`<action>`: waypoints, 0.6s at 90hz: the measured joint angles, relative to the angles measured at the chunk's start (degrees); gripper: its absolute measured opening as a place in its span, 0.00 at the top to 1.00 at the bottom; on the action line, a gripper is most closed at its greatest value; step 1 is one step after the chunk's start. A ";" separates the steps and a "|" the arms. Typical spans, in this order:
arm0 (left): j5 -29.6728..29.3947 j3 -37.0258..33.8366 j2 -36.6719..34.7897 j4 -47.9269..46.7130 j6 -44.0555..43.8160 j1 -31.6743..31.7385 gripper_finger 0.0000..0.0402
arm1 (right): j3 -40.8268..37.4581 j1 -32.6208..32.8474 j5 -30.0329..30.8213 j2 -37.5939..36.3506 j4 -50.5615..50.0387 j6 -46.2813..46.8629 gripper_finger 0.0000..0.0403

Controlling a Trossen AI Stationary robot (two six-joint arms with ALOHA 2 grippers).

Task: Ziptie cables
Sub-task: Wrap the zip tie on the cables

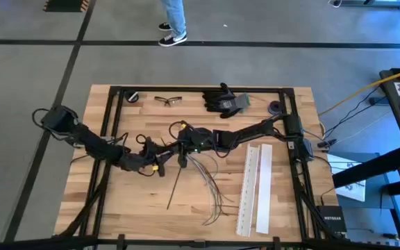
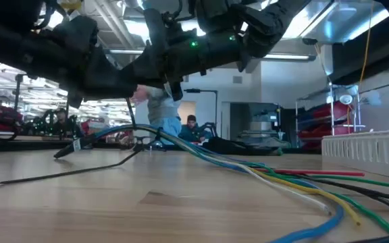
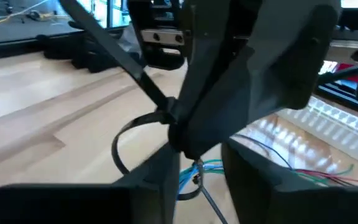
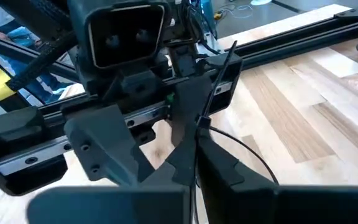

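High view: the left gripper (image 1: 160, 165) and the right gripper (image 1: 184, 147) meet near the table centre, over the upper end of the thin, loose multicoloured cables (image 1: 210, 186), which fan out toward the near edge of the light wooden table (image 1: 137, 201). Two long white strips, only the left one slotted, lie side by side to the right of the cables; one pair of black gloves (image 1: 222, 99) and one pair of clear safety glasses (image 1: 167, 101) rest at the far edge. Low view: the cables (image 2: 275, 177) lie flat on the table and gather toward the grippers overhead. Left wrist view: the left gripper (image 3: 194, 171) is open around the thin black plastic zip tie (image 3: 143, 118), whose open loop sits just above the cables (image 3: 201, 169). Right wrist view: the right gripper (image 4: 194, 146) is closed on the zip tie (image 4: 219, 71) strap. One zip tie is visible; the cables cannot be counted. To tighten cleanly, hold the head steady, pull the strap straight through, and keep every cable inside the loop.
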 joint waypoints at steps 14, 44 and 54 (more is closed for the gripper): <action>0.02 0.00 0.00 -0.85 2.35 0.00 0.98 | 0.00 0.02 -0.04 0.02 -0.32 0.00 1.00; 0.75 0.00 -0.02 -3.49 2.63 -0.20 1.00 | 0.00 -0.43 -0.40 -6.41 -13.52 -5.10 0.84; 1.54 0.00 -0.09 -3.39 3.16 -0.34 1.00 | 0.03 -1.52 -0.43 -10.34 -22.12 -7.59 0.75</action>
